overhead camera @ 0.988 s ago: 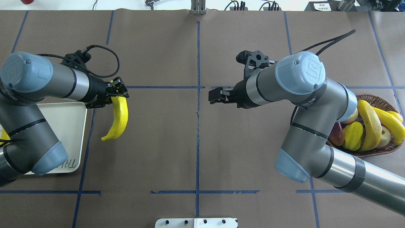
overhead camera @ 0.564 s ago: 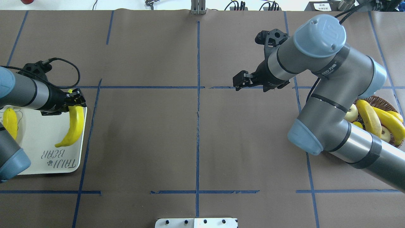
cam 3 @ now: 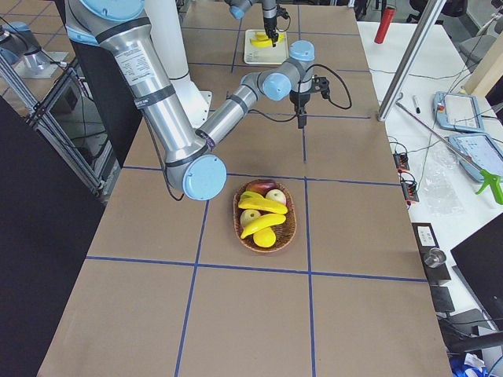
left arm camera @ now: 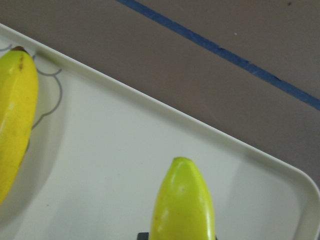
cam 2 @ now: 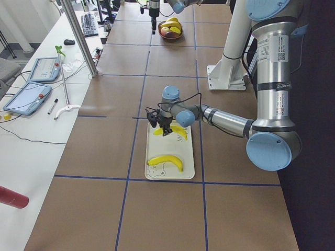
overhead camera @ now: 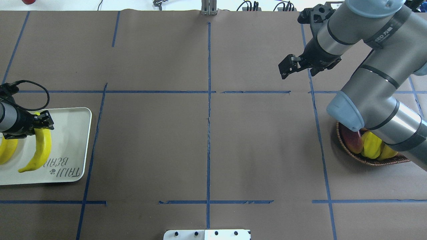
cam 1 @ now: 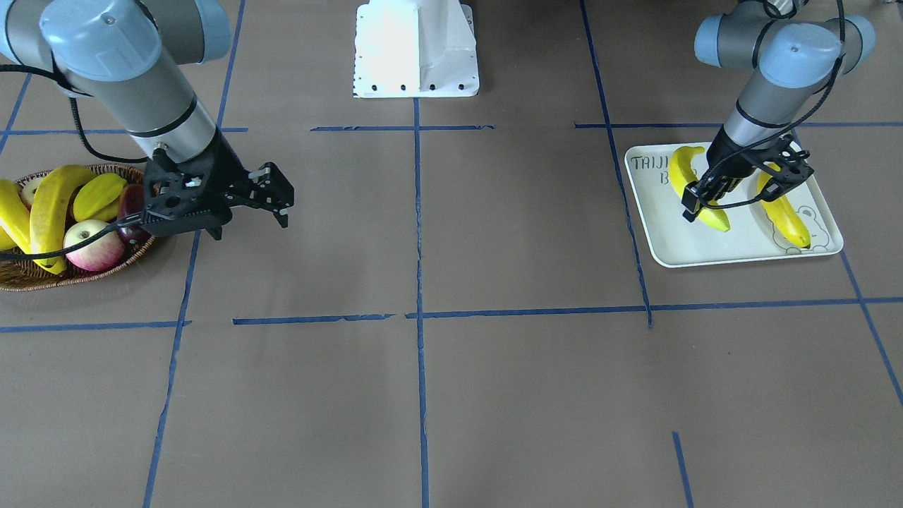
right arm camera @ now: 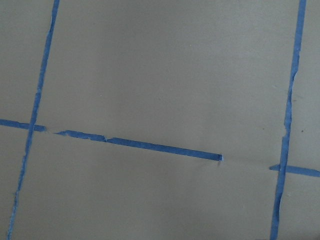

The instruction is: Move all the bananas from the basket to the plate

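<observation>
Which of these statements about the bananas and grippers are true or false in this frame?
1. The left gripper is shut on a banana over the plate. True.
2. The right gripper carries a banana. False: it is open and empty.
3. A second banana lies on the plate. True.
4. The basket holds no bananas. False: two bananas lie in it.
</observation>
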